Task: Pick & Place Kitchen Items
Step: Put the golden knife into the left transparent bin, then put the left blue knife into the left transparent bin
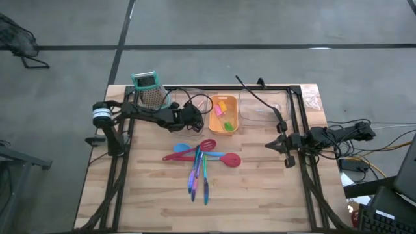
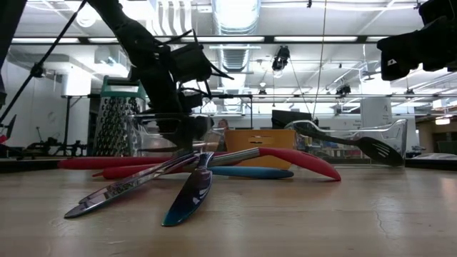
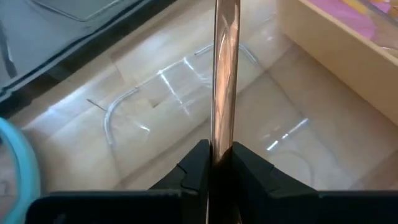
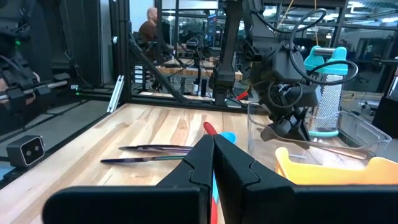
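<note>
My left gripper (image 1: 196,119) is at the far middle of the table, shut on a thin copper-coloured stick (image 3: 225,74) over a clear tray (image 3: 124,102) that stands between the grater and the orange tray (image 1: 222,114). Small pink, green and orange pieces lie in the orange tray. Red and blue spoons and spatulas (image 1: 201,155) and several thin coloured sticks (image 1: 198,177) lie in a heap on the table's middle. A long black spoon (image 1: 260,99) leans across a second clear tray (image 1: 263,109). My right gripper (image 4: 213,152) is shut on nothing at the right edge. My left gripper pinches the copper-coloured stick (image 3: 219,140) between its two fingers (image 3: 249,163). The stick runs forward out of the fingers, along their line, slanting down over the clear tray. Its far end lies outside the wrist view, so whether it touches the tray I cannot tell.
A teal-topped metal grater (image 1: 148,90) stands at the far left, close behind my left arm. Black frame rails (image 1: 302,123) run along the table's sides and back. The wooden top in front of the heap is bare board.
</note>
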Robot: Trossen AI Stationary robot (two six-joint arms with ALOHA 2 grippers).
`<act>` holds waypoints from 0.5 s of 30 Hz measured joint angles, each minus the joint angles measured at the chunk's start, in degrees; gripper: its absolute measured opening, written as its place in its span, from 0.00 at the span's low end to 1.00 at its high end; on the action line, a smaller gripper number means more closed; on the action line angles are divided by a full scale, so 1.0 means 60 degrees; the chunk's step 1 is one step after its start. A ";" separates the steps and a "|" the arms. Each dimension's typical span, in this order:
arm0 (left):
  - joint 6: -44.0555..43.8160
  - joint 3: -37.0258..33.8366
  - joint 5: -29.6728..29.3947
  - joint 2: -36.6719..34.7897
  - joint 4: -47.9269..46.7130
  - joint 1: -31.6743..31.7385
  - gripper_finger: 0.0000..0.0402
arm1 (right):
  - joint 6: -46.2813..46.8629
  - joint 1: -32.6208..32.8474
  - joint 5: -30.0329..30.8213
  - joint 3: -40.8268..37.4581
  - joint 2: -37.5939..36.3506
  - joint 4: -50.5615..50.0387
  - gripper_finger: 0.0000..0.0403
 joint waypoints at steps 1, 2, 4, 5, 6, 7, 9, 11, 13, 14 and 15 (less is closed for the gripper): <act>0.0003 0.0000 0.0011 -0.0003 0.0000 0.0003 0.14 | 0.0007 0.0000 0.0000 0.0000 0.0000 -0.0002 0.02; 0.0000 0.0000 0.0015 -0.0003 -0.0004 0.0003 0.15 | 0.0015 0.0000 0.0000 0.0000 0.0000 0.0000 0.02; 0.0002 0.0000 0.0018 -0.0012 -0.0004 0.0003 0.16 | 0.0004 0.0000 0.0000 0.0000 0.0000 0.0000 0.02; 0.0000 0.0000 0.0018 -0.0017 -0.0004 0.0003 0.17 | 0.0004 0.0000 0.0000 0.0000 0.0000 0.0000 0.02; 0.0003 0.0000 0.0018 -0.0017 -0.0001 0.0003 0.18 | 0.0009 0.0000 0.0000 0.0000 0.0000 0.0000 0.02; 0.0004 0.0000 0.0015 -0.0021 0.0000 0.0003 0.19 | 0.0018 0.0000 0.0000 0.0000 0.0000 0.0000 0.02; 0.0004 0.0000 0.0015 -0.0021 0.0000 0.0003 0.22 | 0.0004 0.0000 0.0000 0.0000 0.0000 0.0000 0.02; 0.0010 0.0000 0.0015 -0.0021 0.0000 0.0003 0.26 | 0.0007 0.0000 0.0000 0.0000 0.0000 0.0000 0.02; 0.0134 0.0000 0.0015 -0.0026 0.0000 0.0003 0.29 | 0.0018 0.0002 0.0000 0.0000 0.0003 0.0000 0.02; 0.0216 0.0000 0.0015 -0.0042 -0.0005 0.0003 0.31 | 0.0010 0.0001 0.0000 0.0000 0.0003 0.0000 0.02; 0.0283 0.0000 0.0015 -0.0078 -0.0011 0.0003 0.32 | 0.0004 0.0004 0.0000 0.0000 0.0004 0.0000 0.02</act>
